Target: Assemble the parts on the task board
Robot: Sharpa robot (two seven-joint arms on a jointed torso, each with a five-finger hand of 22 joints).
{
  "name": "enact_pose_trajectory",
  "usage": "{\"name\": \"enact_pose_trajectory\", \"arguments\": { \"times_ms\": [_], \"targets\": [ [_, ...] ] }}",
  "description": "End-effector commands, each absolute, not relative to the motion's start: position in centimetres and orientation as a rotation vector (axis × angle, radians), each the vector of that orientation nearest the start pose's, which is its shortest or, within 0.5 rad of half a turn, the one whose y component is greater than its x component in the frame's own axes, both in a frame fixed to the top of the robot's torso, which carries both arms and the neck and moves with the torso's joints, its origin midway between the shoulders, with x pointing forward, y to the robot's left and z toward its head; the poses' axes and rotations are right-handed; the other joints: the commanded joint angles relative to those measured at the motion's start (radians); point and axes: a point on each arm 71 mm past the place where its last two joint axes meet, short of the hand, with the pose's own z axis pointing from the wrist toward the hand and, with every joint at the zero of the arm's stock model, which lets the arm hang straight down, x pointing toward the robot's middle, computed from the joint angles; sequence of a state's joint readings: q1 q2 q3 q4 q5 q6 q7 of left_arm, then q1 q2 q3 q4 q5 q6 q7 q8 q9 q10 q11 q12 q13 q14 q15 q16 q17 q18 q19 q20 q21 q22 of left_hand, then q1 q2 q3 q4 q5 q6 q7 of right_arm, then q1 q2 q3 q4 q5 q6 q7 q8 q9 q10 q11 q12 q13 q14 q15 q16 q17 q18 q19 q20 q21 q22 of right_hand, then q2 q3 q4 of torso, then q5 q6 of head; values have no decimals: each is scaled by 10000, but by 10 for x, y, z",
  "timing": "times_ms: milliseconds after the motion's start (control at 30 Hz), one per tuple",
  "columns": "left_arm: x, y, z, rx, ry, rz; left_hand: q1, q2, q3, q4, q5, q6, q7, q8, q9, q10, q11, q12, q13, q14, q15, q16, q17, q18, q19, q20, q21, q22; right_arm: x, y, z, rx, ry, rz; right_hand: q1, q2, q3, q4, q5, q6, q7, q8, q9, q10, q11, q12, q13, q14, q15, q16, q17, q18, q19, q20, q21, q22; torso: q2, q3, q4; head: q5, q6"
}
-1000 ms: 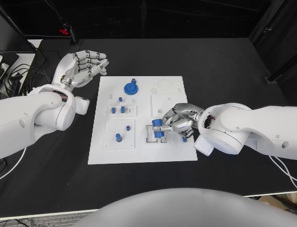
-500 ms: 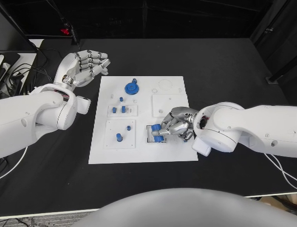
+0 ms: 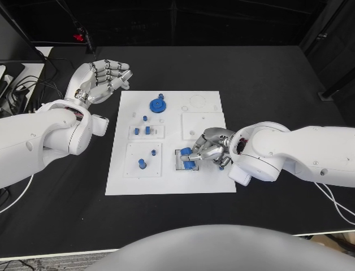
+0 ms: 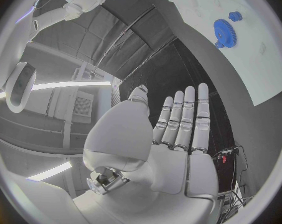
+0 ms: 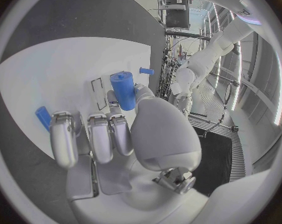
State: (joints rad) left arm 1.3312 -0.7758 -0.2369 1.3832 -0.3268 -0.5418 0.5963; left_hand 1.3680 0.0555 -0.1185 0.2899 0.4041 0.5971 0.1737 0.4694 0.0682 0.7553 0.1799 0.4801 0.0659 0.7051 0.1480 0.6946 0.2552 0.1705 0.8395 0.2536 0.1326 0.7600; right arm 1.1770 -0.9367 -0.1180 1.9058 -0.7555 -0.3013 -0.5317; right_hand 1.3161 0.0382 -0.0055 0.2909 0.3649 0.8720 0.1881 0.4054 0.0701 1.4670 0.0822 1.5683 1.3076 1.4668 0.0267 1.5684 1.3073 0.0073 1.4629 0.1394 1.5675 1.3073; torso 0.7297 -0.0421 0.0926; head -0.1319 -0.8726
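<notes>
The right hand (image 3: 208, 150), pinching a blue cylinder (image 5: 123, 90), has sunk toward the task board (image 3: 169, 180); the left hand (image 3: 102, 79) stays spread, holding nothing.

Lighting evenly from overhead, leaving the task board (image 3: 169, 144) bright against the dark black table (image 3: 267, 79). Casting only soft shadows. Glinting off the right hand (image 3: 210, 148). Bending straight edges in both wrist views.

We see two bulky, glossy white arms, each ending in a silver segmented hand: left hand (image 3: 98, 80), right hand (image 3: 211, 148), with white palm covers.
</notes>
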Motion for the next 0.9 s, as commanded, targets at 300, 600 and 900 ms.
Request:
{"name": "enact_pose_trajectory", "arguments": {
  "times_ms": [300, 600, 900],
  "targets": [
    [511, 222, -166, -5478, 12725, -12823, -36, 100, -58, 20, 57, -86, 584, 47, -8, -59, 28, 63, -10, -94, 7, 31, -10, 88, 62, 1, 56, -12, 382, -156, -224, 5530, 22958, 7392, -340, 33, -252, -11, -37, 567, -439, -146, 17, 1038, -29, 25, 2632, 1040, 7, 24, 2635, -73, 1079, -27, 33, 2635, 1, -2, -6, 20, 0],
    [512, 222, -166, -5478, 12729, -12823, -36, 100, -58, 20, 57, -86, 584, 47, -8, -59, 28, 63, -10, -94, 7, 31, -10, 88, 62, 1, 56, -12, 382, -155, -224, 5379, 23008, 7222, -377, 36, -288, -10, -43, 568, -436, -165, 20, 1038, -27, 25, 2632, 1040, 7, 24, 2635, -73, 1079, -27, 33, 2635, -1, 0, 3, 3, 0],
    [512, 222, -166, -5479, 12732, -12822, -15, 115, -68, 18, 70, -98, 584, 61, -9, -67, 27, 82, -10, -100, 7, 48, -19, 88, 60, 0, 60, -13, 383, -155, -224, 5264, 22957, 7140, -585, -84, -590, -23, -153, 577, -424, -244, 55, 1038, -15, 25, 2632, 1040, 4, 24, 2635, -73, 1079, -25, 33, 2635, 2, 2, 0, -9, 0]
  ]
}}
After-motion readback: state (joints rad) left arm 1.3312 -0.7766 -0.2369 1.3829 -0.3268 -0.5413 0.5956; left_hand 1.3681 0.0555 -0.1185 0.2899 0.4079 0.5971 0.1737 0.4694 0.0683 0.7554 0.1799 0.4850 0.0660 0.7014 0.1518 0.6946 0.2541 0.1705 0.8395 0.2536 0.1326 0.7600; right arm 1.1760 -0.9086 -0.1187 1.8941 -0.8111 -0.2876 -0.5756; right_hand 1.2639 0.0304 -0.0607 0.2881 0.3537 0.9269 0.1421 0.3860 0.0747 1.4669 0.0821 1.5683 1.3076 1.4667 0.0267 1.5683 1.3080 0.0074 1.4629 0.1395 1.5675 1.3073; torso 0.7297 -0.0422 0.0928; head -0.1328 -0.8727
